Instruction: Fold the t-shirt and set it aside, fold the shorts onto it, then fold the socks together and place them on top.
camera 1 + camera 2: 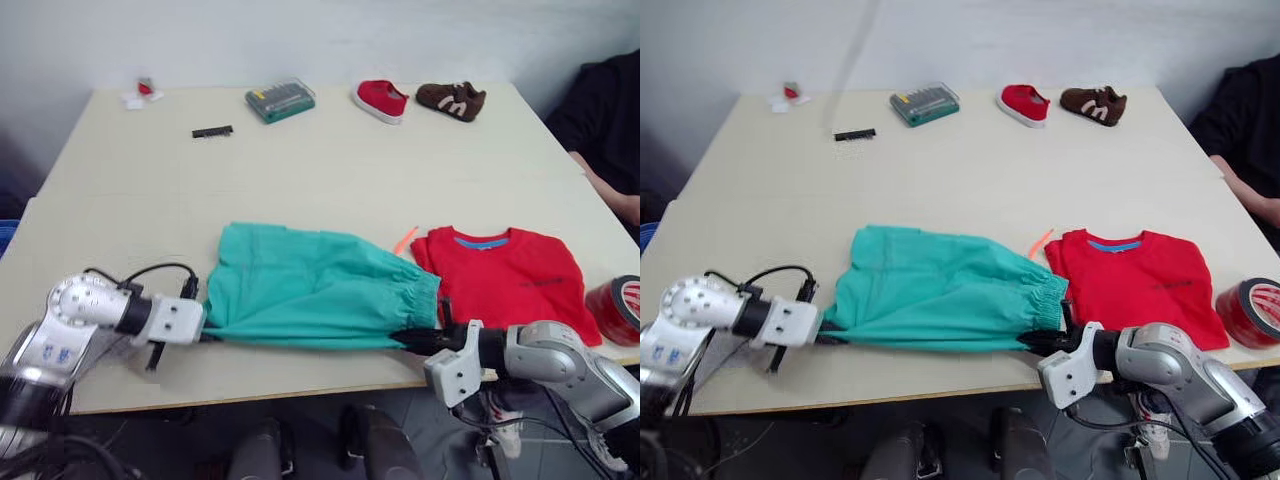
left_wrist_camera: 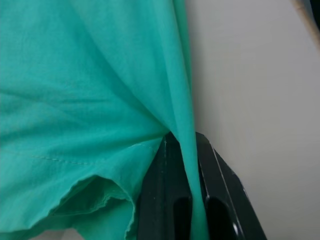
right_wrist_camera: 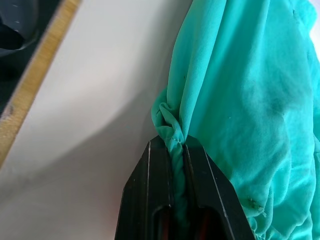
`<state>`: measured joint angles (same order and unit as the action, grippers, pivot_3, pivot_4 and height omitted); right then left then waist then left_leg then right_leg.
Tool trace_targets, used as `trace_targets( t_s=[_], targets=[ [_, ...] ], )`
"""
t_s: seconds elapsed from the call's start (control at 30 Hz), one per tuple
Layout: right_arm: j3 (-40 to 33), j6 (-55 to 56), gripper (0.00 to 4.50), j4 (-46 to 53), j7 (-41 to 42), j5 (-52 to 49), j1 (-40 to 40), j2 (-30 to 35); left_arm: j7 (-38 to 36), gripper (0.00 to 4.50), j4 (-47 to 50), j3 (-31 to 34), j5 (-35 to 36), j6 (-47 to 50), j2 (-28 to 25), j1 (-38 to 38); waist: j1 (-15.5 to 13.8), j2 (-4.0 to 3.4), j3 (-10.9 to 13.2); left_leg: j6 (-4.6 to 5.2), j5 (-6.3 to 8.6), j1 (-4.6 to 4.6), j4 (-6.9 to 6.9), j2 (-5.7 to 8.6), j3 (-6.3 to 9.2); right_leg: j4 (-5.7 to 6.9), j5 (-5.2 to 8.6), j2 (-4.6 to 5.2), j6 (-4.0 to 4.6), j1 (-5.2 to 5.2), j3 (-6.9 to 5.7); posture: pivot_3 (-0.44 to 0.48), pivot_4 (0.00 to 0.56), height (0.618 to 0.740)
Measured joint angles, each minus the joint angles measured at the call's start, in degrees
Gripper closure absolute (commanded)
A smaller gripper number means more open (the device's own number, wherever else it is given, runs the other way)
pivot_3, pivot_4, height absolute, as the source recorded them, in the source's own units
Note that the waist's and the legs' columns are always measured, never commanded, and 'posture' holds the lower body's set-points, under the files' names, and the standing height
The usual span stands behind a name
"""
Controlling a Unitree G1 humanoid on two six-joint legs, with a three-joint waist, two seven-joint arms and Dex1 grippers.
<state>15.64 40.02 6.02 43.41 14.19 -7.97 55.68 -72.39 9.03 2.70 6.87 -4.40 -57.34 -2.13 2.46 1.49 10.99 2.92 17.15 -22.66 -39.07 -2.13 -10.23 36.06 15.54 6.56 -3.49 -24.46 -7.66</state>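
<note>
You are pinching the shorts [image 1: 315,285] at both near corners: your left gripper [image 1: 203,331] is clamping the hem end, your right gripper [image 1: 412,340] the gathered waist end, fingers closed on teal fabric in both wrist views. The shorts are lying spread along the near edge of the table [image 1: 300,170], and the t-shirt [image 1: 510,280] is sitting folded just right of them.

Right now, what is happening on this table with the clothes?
The robot is working on the shorts. Its left gripper and right gripper each pinch a near corner of the teal fabric, which lies spread on the table. The t-shirt sits already folded beside the shorts, on the robot's right. A person's arm shows at the far right edge.
</note>
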Motion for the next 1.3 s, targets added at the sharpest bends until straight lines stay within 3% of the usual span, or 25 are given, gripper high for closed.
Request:
trace_targets(
  t_s=[0.17,0.2,0.4,0.53,0.57,0.6,0.73,0.83,0.9,0.97,1.13,1.3],
  targets=[
    [0.6,7.1,4.50,-4.2,1.1,-0.1,-1.8,0.3,5.2,4.48,12.3,6.5,0.7,9.1,0.0,11.7,-1.1,-0.05,0.0,-0.37,0.22,0.06,0.03,-0.01,0.04,0.06,0.14,0.02,0.17,0.01,0.02,0.000,0.150,0.740],
    [0.6,7.7,4.22,-4.7,1.1,-0.2,-2.0,0.3,6.3,4.50,13.6,7.1,0.7,10.5,0.2,12.3,-1.2,-0.08,0.0,-0.39,0.21,0.07,0.05,-0.01,0.04,0.08,0.15,0.02,0.19,0.01,0.01,0.000,0.150,0.740],
    [-0.8,3.3,2.45,-3.9,2.2,-4.2,0.6,0.3,8.6,3.01,15.2,8.8,5.2,19.5,1.2,12.6,-1.0,-0.10,0.0,-0.35,0.17,0.25,0.06,-0.08,0.02,0.43,0.41,0.02,0.38,0.01,-0.01,0.000,0.150,0.740],
    [-5.2,-4.0,1.07,3.0,3.4,-10.9,8.9,3.1,5.9,1.71,15.4,13.3,15.5,28.4,0.9,12.1,-1.4,-0.11,0.0,-0.45,0.21,0.28,0.06,-0.16,0.09,0.71,0.66,0.01,0.50,-0.05,-0.06,0.000,0.150,0.740],
    [-7.2,-7.9,1.03,5.8,3.9,-14.7,11.9,4.0,4.5,1.40,15.2,14.8,19.8,32.2,0.3,11.4,-1.6,-0.11,0.0,-0.49,0.23,0.31,0.05,-0.18,0.10,0.76,0.70,0.01,0.54,-0.05,-0.07,0.000,0.150,0.740],
    [-9.6,-13.3,1.03,9.5,4.2,-19.7,15.0,4.9,3.1,1.11,14.9,16.7,24.4,36.9,-0.9,10.8,-1.7,-0.11,0.0,-0.51,0.21,0.32,0.05,-0.20,0.13,0.83,0.73,0.01,0.56,-0.05,-0.07,0.000,0.150,0.740],
    [-20.3,-36.1,1.03,23.6,3.8,-45.4,22.8,9.1,4.6,1.11,9.0,19.5,37.5,50.8,-1.9,-4.3,-2.5,-0.22,0.0,-0.63,0.26,0.40,0.05,-0.22,0.32,0.87,0.74,-0.03,0.62,0.08,-0.07,0.000,0.150,0.740],
    [-24.4,-47.5,1.40,28.7,1.4,-58.6,22.3,9.1,7.3,1.71,5.7,18.1,41.3,55.2,0.7,-12.0,-2.7,-0.20,0.0,-0.55,0.36,0.52,0.07,-0.21,0.33,0.82,0.73,-0.03,0.63,0.22,-0.08,0.000,0.150,0.740],
    [-22.0,-54.9,1.90,29.1,-2.5,-62.4,16.4,5.6,5.8,2.29,4.4,10.3,35.9,49.2,2.0,-13.1,-2.4,-0.19,-0.1,-0.85,0.33,0.58,0.11,-0.20,0.25,0.76,0.71,-0.03,0.65,0.21,-0.08,0.000,0.150,0.740],
    [-17.5,-60.6,2.59,28.5,-6.6,-62.8,9.9,0.2,6.1,2.92,0.4,2.7,29.5,43.5,6.6,-13.9,-2.3,-0.28,-0.1,-0.90,0.34,0.41,0.17,-0.19,0.14,0.75,0.70,-0.03,0.70,-0.02,-0.06,0.000,0.150,0.740],
    [-9.2,-70.4,4.31,23.9,-12.8,-58.1,-1.5,-8.5,7.3,4.50,-5.8,-6.1,20.8,36.1,12.6,-16.8,-2.3,-0.18,-0.1,-0.72,0.20,0.02,0.16,-0.24,0.15,0.81,0.75,-0.05,0.77,-0.43,-0.19,0.000,0.150,0.740],
    [-0.6,-71.7,4.45,19.7,-13.2,-46.0,-4.4,-11.6,11.0,4.50,-14.3,-11.4,10.8,25.8,17.0,-20.8,-2.5,-0.22,-0.1,-0.59,0.20,-0.05,0.08,-0.20,0.14,0.76,0.71,-0.04,0.71,-0.39,-0.24,0.000,0.150,0.740]
  ],
)
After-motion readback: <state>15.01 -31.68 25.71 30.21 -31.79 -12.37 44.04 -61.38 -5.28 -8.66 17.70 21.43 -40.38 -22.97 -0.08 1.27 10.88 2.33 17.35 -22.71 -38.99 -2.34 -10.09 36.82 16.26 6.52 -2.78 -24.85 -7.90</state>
